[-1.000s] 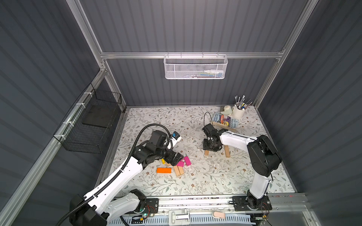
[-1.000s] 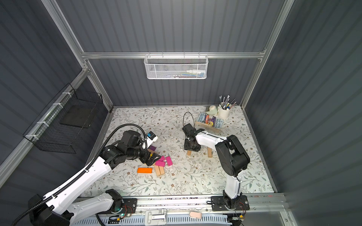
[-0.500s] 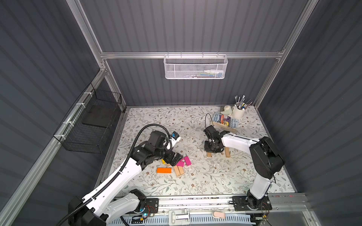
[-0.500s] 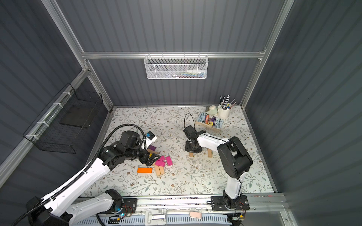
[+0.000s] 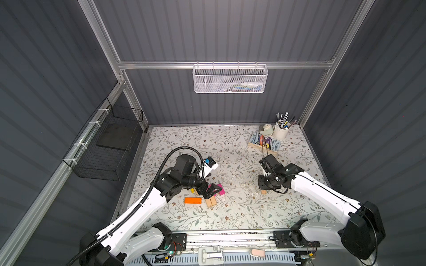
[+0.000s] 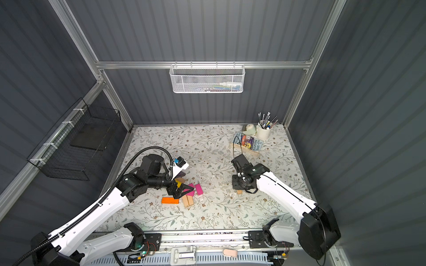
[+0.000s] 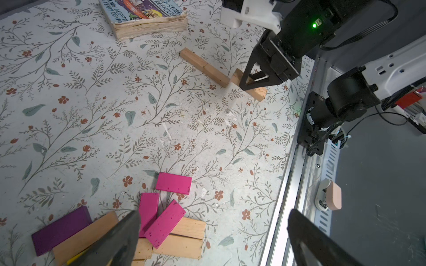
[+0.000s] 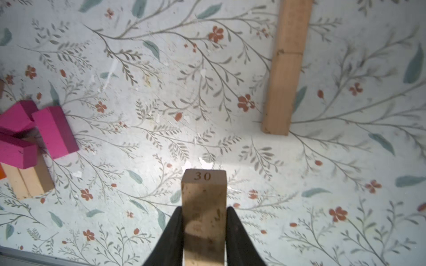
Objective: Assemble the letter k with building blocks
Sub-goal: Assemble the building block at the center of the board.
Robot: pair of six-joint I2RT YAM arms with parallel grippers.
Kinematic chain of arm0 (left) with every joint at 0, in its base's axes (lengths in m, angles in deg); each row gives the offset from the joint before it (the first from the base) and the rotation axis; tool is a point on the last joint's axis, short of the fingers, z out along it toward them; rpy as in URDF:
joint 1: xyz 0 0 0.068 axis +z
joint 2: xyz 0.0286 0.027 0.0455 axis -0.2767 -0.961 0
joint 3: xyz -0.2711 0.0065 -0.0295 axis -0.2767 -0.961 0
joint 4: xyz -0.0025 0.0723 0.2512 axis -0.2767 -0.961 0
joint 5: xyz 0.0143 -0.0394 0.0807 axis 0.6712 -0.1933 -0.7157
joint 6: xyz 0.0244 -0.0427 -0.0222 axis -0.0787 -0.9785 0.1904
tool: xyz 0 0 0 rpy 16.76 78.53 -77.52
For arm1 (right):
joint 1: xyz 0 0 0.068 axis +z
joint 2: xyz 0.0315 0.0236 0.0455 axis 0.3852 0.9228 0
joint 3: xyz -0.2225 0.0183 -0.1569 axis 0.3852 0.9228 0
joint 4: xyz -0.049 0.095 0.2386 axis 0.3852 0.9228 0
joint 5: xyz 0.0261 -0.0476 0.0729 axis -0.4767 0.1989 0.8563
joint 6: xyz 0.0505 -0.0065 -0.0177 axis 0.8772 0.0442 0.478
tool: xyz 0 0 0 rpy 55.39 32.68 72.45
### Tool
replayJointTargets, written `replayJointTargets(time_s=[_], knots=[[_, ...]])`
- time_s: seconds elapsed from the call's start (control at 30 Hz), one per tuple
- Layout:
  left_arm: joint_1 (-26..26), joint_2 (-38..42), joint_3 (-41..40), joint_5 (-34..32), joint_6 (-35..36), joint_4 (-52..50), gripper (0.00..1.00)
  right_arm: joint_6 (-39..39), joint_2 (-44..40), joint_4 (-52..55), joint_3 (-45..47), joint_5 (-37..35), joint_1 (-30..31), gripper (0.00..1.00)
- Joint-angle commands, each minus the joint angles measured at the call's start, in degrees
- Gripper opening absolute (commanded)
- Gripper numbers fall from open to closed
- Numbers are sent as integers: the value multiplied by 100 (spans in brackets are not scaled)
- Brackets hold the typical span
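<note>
1. While the right gripper point(image 8: 204, 215) is clamped on a tan block stamped "30" point(image 8: 204, 191), only part of the stem looks laid: two tan blocks end to end point(image 7: 204, 68), flat on the floral table point(image 5: 230, 147).
2. The held block sits near the stem's end but isn't joined to it. Can't tell if it's resting on the table or lifted.
3. Judgement: early-to-mid. Both diagonal arms of the k are left, and the held block is likely the stem's next one.
4. Left gripper point(image 5: 212, 190) has its jaws wide apart and holds nothing. It is low over the spare pile: magenta blocks point(image 7: 173, 183), purple block point(image 7: 61, 230), plain tan blocks point(image 7: 182, 239), orange block point(image 5: 192, 200), and a yellow block point(image 6: 178, 183), mostly hidden.
5. Containers:
   - White mesh basket point(image 5: 230, 79) on the rear rail holds small items, too small to name.
   - Black wire basket point(image 5: 103, 152) on the side wall holds a dark flat slab.
   - White cup point(image 5: 280, 132) holds brushes or pens.
   - Thick book lies on the table, in no container.
   - No blocks visible in any of them.
</note>
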Motion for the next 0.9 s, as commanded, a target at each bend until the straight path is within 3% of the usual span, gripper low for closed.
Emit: replayJointTargets(time_s=[0.0,0.2,0.33,0.53,0.87], knots=[[-45,-19,122,161,210,105,100,155,-14,715,201,-324,-123,29],[-53,-18,-2,96,216,175,100,65,241,244,457,363,-699,28],[-54,60,-73,43,254,202,100,-48,574,206,404,5,-844,28],[-54,79,-104,-2,323,168,100,-444,1121,-206,324,185,-955,29],[-54,195,-215,-25,418,200,100,-445,1471,-577,506,70,-1139,33]])
